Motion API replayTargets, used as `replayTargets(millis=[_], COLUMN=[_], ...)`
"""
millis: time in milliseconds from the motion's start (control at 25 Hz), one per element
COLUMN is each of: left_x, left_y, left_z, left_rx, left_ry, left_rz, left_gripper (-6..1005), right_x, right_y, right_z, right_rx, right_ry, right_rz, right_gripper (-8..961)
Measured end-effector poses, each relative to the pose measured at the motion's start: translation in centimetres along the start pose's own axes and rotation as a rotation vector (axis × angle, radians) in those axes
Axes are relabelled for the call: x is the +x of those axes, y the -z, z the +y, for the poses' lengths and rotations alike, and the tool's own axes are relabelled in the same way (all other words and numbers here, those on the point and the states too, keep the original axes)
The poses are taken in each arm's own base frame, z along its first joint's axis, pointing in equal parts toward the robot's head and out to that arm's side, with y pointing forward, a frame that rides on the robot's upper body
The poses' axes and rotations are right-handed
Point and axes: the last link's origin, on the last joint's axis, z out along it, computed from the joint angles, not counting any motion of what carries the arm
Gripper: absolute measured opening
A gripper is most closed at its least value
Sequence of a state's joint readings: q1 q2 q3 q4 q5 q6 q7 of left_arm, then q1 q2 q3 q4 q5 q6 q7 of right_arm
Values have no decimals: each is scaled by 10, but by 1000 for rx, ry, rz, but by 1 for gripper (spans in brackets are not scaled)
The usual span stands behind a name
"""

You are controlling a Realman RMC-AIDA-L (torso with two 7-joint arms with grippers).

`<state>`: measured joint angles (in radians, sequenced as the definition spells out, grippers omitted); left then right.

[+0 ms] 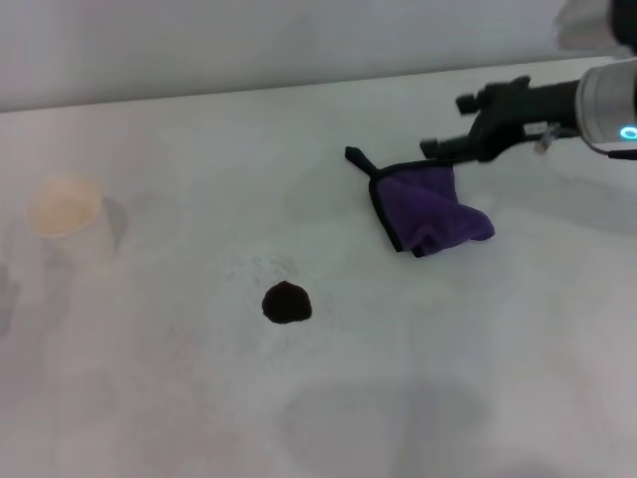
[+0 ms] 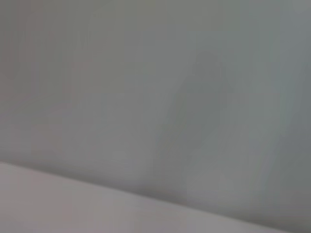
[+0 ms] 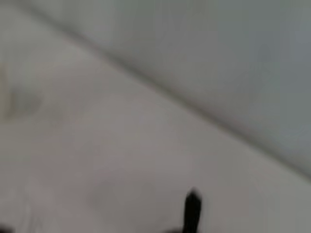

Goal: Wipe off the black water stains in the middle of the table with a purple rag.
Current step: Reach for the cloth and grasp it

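The black water stains (image 1: 287,303) are one small round dark blot near the middle of the white table (image 1: 199,398). Up and to the right of it is the purple rag (image 1: 433,209), black-edged and crumpled, with one black corner (image 1: 354,155) sticking out to the left. My right gripper (image 1: 441,150) reaches in from the right, sits at the rag's top edge and is open above the table. In the right wrist view only a dark tip (image 3: 193,212) shows over the table. My left gripper is out of view; its wrist view shows only plain pale surfaces.
A pale paper cup (image 1: 65,209) stands at the far left of the table. A wall runs along the table's back edge (image 1: 249,92). Bare tabletop lies between the rag and the blot.
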<state>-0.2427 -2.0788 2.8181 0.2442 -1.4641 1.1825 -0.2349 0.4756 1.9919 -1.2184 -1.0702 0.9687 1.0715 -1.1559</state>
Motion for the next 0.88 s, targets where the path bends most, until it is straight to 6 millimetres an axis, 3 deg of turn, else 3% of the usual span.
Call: replayTargets(millis=[240, 440, 640, 880], left_x=[15, 27, 38, 38], left_y=[-19, -35, -49, -51], left_z=[-7, -7, -3, 0], left_rx=[-15, -25, -49, -64], left_ry=[35, 19, -6, -11], left_rz=[34, 57, 83, 82], left_gripper=[893, 893, 893, 893], right_x=[-25, -39, -44, -47], right_y=[-8, -24, -43, -61], right_z=[18, 27, 36, 43], right_rx=[-15, -18, -17, 24], right_ry=[64, 57, 46, 57], right_rz=[215, 291, 346, 396], right_gripper=[861, 859, 858, 857])
